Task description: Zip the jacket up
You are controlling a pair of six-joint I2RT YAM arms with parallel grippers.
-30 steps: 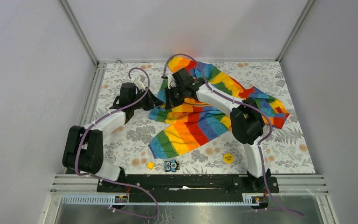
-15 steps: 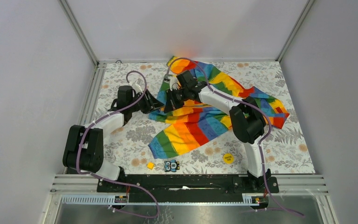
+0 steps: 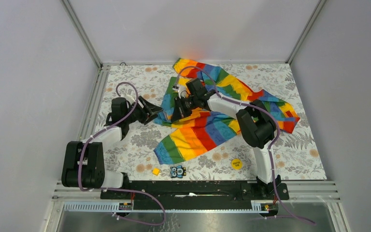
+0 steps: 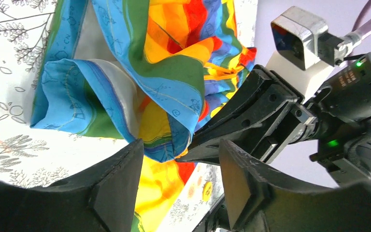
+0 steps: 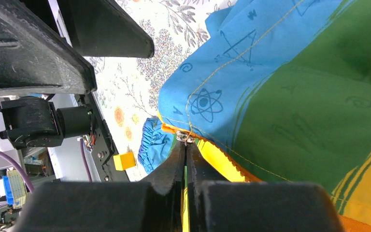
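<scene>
Rainbow-striped jacket (image 3: pixel 198 137) lies crumpled mid-tabletop, reaching toward the far edge. Your right gripper (image 5: pixel 185 147) is pinched tight on its edge; your left gripper (image 4: pixel 181 162) stands wide, holding nothing, just beside it.

The flower-patterned worktop (image 3: pixel 299 150) carries the rumpled rainbow jacket (image 3: pixel 198 137), a yellow disc (image 3: pixel 236 164), a small yellow block (image 3: pixel 156 171) and a dark little tile (image 3: pixel 177 171).

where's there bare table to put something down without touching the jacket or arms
The table is bare at its back left corner, left of the jacket, and at the near right, past the yellow disc. Crowded: the middle, where the left gripper and right gripper meet at the jacket's edge, and the front edge by the yellow cube.
</scene>
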